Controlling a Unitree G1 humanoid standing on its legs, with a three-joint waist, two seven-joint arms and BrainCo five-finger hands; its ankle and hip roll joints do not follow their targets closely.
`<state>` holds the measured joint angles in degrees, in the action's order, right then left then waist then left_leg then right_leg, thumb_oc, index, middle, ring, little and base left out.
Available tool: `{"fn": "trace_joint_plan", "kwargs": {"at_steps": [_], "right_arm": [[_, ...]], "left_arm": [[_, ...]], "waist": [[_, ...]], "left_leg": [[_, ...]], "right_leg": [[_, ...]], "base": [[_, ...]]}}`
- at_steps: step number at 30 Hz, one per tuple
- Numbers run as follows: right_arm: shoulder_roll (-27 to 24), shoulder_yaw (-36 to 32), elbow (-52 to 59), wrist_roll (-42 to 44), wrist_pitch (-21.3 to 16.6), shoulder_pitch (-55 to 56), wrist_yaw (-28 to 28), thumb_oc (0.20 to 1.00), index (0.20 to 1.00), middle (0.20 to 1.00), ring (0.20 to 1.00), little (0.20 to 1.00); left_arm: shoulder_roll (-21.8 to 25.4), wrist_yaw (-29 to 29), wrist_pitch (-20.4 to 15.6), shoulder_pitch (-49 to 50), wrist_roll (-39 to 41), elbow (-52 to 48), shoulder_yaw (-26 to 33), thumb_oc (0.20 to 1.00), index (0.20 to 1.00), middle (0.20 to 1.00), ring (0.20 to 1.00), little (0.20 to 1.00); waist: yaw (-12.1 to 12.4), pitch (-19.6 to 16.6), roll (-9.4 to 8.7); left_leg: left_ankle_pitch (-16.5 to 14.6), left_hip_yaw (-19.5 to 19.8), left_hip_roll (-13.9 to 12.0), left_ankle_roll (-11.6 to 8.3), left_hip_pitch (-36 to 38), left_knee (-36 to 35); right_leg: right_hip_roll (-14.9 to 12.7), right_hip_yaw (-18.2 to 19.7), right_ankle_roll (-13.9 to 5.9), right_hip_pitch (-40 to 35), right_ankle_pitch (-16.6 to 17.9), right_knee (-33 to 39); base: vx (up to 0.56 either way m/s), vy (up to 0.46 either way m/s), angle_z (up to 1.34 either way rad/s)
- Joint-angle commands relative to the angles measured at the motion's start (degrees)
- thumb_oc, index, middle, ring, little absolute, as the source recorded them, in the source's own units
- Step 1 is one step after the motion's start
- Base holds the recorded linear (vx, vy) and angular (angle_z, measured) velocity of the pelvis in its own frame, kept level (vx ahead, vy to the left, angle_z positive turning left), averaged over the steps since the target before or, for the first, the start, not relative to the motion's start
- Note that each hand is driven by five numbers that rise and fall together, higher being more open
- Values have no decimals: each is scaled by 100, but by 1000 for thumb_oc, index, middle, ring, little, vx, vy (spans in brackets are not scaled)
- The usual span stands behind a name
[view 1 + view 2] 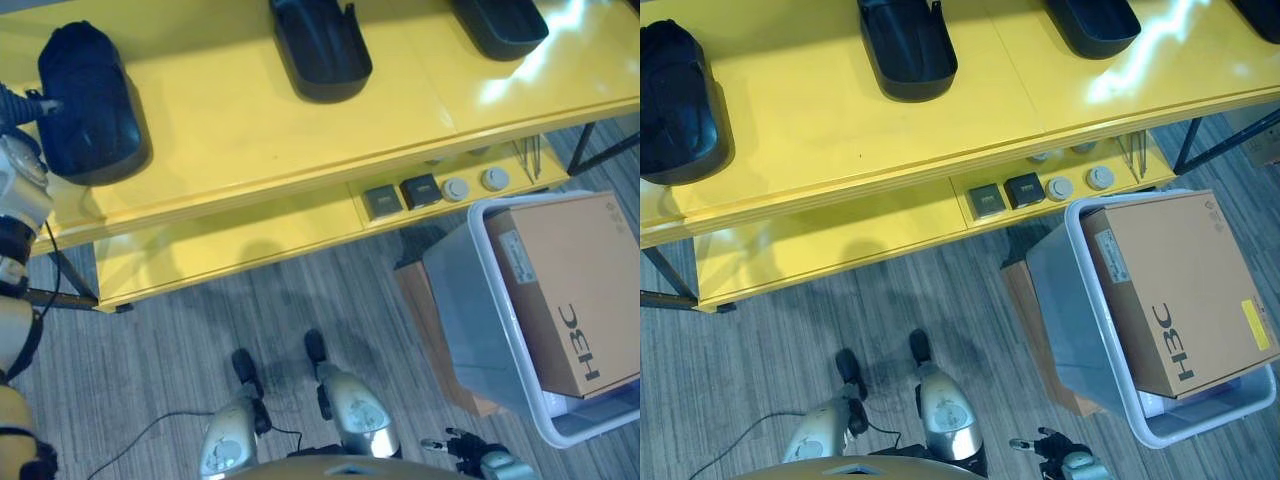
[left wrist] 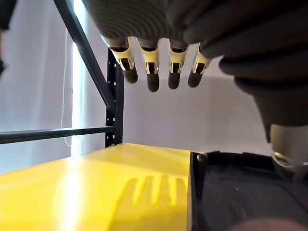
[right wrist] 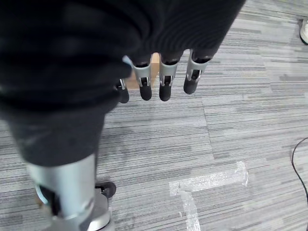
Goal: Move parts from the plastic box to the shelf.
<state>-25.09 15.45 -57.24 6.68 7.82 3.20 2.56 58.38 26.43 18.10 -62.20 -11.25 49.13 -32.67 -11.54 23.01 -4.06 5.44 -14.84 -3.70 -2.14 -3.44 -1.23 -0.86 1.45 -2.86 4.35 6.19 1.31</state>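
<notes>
while hovering open above the leftmost black part (image 2: 240, 192) at the shelf's (image 1: 260, 140) left end, left hand (image 2: 159, 67) grips nothing. right hand (image 3: 163, 77) hangs low over floor, fingers relaxed, nearer the box (image 1: 470, 330) at right. carton (image 1: 575, 290) fills box, hiding any parts. three more parts up on shelf.

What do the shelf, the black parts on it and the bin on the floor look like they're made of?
Shelf: looks like painted metal or laminated board, glossy yellow with bright reflections; hard to tell which.
Black parts: probably moulded plastic, dark with a dull sheen.
Bin: translucent grey plastic with a pale rim.
Box inside it: plain brown cardboard.
</notes>
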Motion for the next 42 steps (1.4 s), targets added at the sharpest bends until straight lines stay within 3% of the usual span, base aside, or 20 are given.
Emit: {"fn": "trace_joint_plan", "kwargs": {"at_steps": [1, 2, 4, 6, 7, 8, 9, 10, 11, 12, 14, 15, 18, 22, 27, 35, 38, 42], "right_arm": [[-141, 66, -165, -81, 139, 406, -31, 1000, 1000, 1000, 1000, 1000], [-95, 34, -187, -88, 140, 433, -53, 1000, 1000, 1000, 1000, 1000], [-3, -51, -203, -84, 157, 487, -83, 1000, 1000, 1000, 1000, 1000], [83, -133, -200, -92, 176, 529, -121, 1000, 1000, 1000, 1000, 1000], [143, -197, -212, -116, 182, 559, -141, 1000, 1000, 1000, 1000, 1000], [221, -266, -185, -140, 216, 596, -175, 1000, 1000, 1000, 1000, 1000], [298, -332, -155, -179, 251, 629, -206, 1000, 1000, 1000, 1000, 1000], [372, -397, -136, -225, 257, 689, -239, 1000, 1000, 1000, 1000, 1000], [457, -459, -99, -264, 254, 801, -302, 1000, 1000, 1000, 1000, 1000], [523, -493, -110, -268, 218, 873, -367, 1000, 1000, 1000, 1000, 1000], [631, -568, -160, -253, 154, 989, -470, 1000, 1000, 1000, 1000, 1000], [623, -569, -156, -254, 154, 1002, -470, 1000, 1000, 1000, 1000, 1000], [703, -603, -274, -238, 102, 1093, -509, 1000, 1000, 1000, 1000, 1000], [692, -499, -425, -126, 69, 1069, -520, 1000, 1000, 1000, 1000, 1000], [656, -344, -619, -192, -16, 1035, -512, 1000, 1000, 1000, 1000, 1000], [601, -295, -600, -415, -25, 1079, -425, 1000, 1000, 1000, 1000, 1000], [559, -260, -572, -508, 1, 1079, -348, 1000, 1000, 1000, 1000, 1000], [525, -224, -528, -545, 69, 1062, -306, 1000, 1000, 1000, 1000, 1000]], "left_arm": [[504, 708, -886, -41, 580, -492, 352, 1000, 1000, 1000, 1000, 1000], [527, 605, -1323, 128, 916, -811, 567, 1000, 1000, 1000, 1000, 1000], [433, 9, -1801, 630, 1732, -1794, 1219, 1000, 1000, 1000, 1000, 1000], [192, -592, -1902, 1212, 2359, -2737, 1849, 1000, 1000, 1000, 1000, 1000], [-35, -1005, -1671, 1681, 2680, -3541, 2277, 1000, 1000, 1000, 1000, 1000], [-377, -1288, -1574, 2209, 2919, -4296, 2675, 940, 940, 940, 940, 940], [-711, -1594, -1616, 2692, 3036, -4781, 2924, 780, 780, 780, 780, 780], [-1011, -1864, -1580, 3130, 3164, -5252, 3096, 561, 561, 561, 561, 561], [-1443, -2107, -1664, 3664, 3376, -5714, 3232, 454, 454, 454, 454, 454], [-1764, -2285, -1819, 3999, 3405, -5912, 3249, 203, 203, 203, 203, 203], [-2380, -2381, -1860, 4589, 3566, -6180, 3144, 200, 200, 200, 200, 200], [-2391, -2381, -1856, 4606, 3561, -6192, 3146, 200, 200, 200, 200, 200], [-3016, -2276, -2100, 5447, 3415, -5857, 2790, 200, 200, 200, 200, 200], [-3030, -1675, -2499, 5618, 3332, -5209, 2499, 200, 200, 200, 200, 200], [-3021, -916, -2804, 5035, 3157, -4446, 2392, 200, 200, 200, 200, 200], [-2985, -504, -2734, 4511, 3193, -4058, 2557, 200, 200, 200, 200, 200], [-2965, -372, -2517, 4320, 3172, -3611, 2623, 200, 200, 200, 200, 200], [-2946, -335, -2547, 4187, 3170, -3055, 2639, 200, 200, 200, 200, 200]], "waist": [[33, -610, 136], [72, -649, 152], [153, -700, 162], [220, -726, 184], [262, -748, 201], [318, -768, 209], [366, -799, 215], [408, -830, 223], [449, -837, 233], [483, -873, 239], [540, -916, 250], [538, -925, 258], [616, -998, 260], [612, -1010, 251], [456, -1054, 220], [312, -1109, 180], [254, -1143, 170], [214, -1117, 152]], "left_leg": [[-435, -5, -290, 150, -234, 683], [-436, 0, -289, 145, -181, 647], [-433, 38, -288, 124, -111, 598], [-429, 83, -282, 103, -61, 558], [-422, 107, -280, 85, -34, 530], [-408, 136, -276, 66, -6, 499], [-370, 158, -269, 48, 2, 461], [-354, 181, -259, 35, 21, 427], [-362, 219, -247, 28, 85, 392], [-329, 238, -239, 23, 88, 354], [-327, 282, -218, 21, 129, 314], [-327, 283, -217, 21, 134, 310], [-347, 302, -211, 11, 234, 276], [-386, 235, -231, 16, 263, 327], [-370, 72, -322, -3, 348, 300], [-371, -35, -386, -22, 430, 296], [-371, -74, -414, -26, 470, 299], [-403, -84, -430, -13, 504, 340]], "right_leg": [[-248, -117, -363, 159, -102, -358], [-251, -133, -366, 107, -114, -333], [-253, -154, -365, 32, -133, -289], [-252, -169, -359, -25, -157, -259], [-255, -186, -358, -58, -169, -238], [-261, -211, -357, -89, -176, -218], [-265, -231, -356, -90, -161, -201], [-269, -253, -359, -104, -160, -189], [-277, -293, -372, -167, -181, -179], [-279, -312, -376, -167, -162, -159], [-291, -355, -400, -219, -155, -124], [-291, -356, -400, -223, -154, -119], [-312, -426, -420, -311, -135, -79], [-325, -457, -426, -345, -146, -81], [-313, -407, -450, -349, -129, -66], [-312, -367, -456, -371, -133, -72], [-307, -344, -459, -391, -141, -82], [-320, -354, -467, -435, -159, -107]], "base": [[79, -7, 7], [79, -6, 7], [71, -5, 5], [50, 0, 4], [52, 0, 2], [37, -5, 2], [33, -3, 3], [41, 2, 5], [39, 0, 3], [33, -4, 6], [27, -9, 15], [46, -10, 25], [51, -21, 7], [1, -2, 1], [0, 0, 0], [22, 2, -8], [28, 7, -1], [0, 0, 0]]}}
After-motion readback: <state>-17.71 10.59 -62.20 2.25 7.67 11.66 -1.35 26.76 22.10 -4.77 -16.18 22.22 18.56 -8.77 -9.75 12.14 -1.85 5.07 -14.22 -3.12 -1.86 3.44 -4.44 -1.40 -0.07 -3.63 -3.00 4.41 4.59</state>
